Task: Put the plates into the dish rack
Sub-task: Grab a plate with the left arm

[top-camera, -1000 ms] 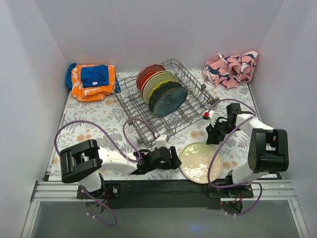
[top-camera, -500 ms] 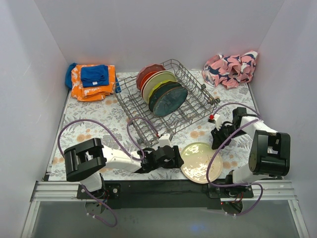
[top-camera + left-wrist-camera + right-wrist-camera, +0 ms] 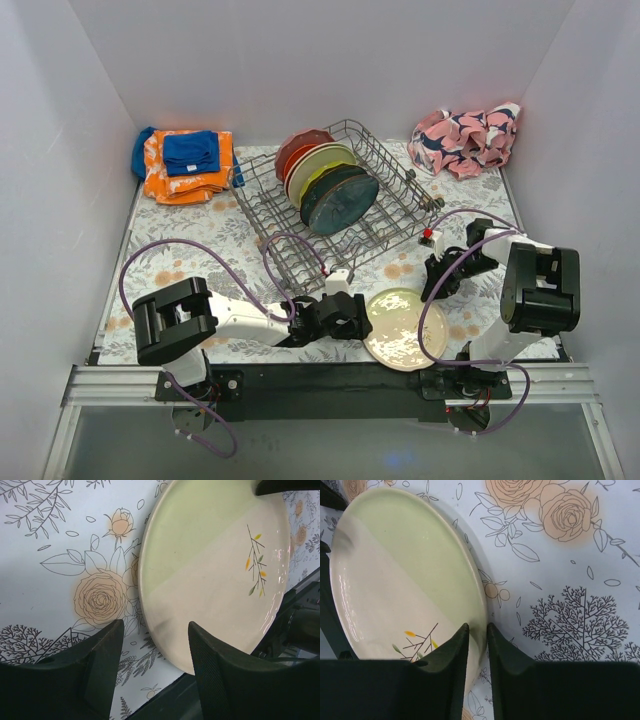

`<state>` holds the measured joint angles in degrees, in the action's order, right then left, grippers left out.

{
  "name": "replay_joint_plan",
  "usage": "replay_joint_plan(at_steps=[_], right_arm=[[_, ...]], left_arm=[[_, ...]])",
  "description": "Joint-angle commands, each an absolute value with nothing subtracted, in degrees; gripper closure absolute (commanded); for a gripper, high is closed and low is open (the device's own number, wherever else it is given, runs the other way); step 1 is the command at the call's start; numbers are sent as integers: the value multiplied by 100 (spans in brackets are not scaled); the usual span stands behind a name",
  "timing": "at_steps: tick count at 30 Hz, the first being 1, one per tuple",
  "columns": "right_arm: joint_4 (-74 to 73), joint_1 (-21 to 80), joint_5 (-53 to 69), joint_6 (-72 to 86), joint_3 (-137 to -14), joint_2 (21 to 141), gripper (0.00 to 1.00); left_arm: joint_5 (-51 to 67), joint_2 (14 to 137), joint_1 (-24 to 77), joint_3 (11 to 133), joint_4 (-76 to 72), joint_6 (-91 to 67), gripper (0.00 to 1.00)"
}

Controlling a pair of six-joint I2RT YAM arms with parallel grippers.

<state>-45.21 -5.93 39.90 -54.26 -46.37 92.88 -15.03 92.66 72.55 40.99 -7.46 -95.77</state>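
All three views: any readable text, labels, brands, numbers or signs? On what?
None readable in any view.
The cream plate carries only a painted twig, no lettering.
The tablecloth has a floral print only.

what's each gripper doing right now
left gripper: open, astride the edge of the cream plate, not gripping
right gripper: shut on the cream plate's rim

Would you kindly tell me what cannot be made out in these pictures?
- Top view: the racked plates overlap in the dish rack, hiding their number.
- Right wrist view: the fingers of the right hand hide whether they pinch the rim of the cream plate.
- Left wrist view: the frame's top edge cuts off the cream plate.
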Motion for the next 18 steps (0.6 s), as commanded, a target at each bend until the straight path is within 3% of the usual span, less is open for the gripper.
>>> replay_joint_plan(at_steps=[1,8,18], right_arm=[[-4518,-571,3929,-5555,-4649,9597,75],[-4517,-571,3990,-5633,-4799,9738,99],[-4737,-510,4447,-5968,-5044,9554,99]], left_arm=[[-1477,9264,7277,4210,-326,-9352,47],[-1380,9247,7181,4298,-79,-9053,45],[-774,8543,6855,3675,-333,-9403,44]])
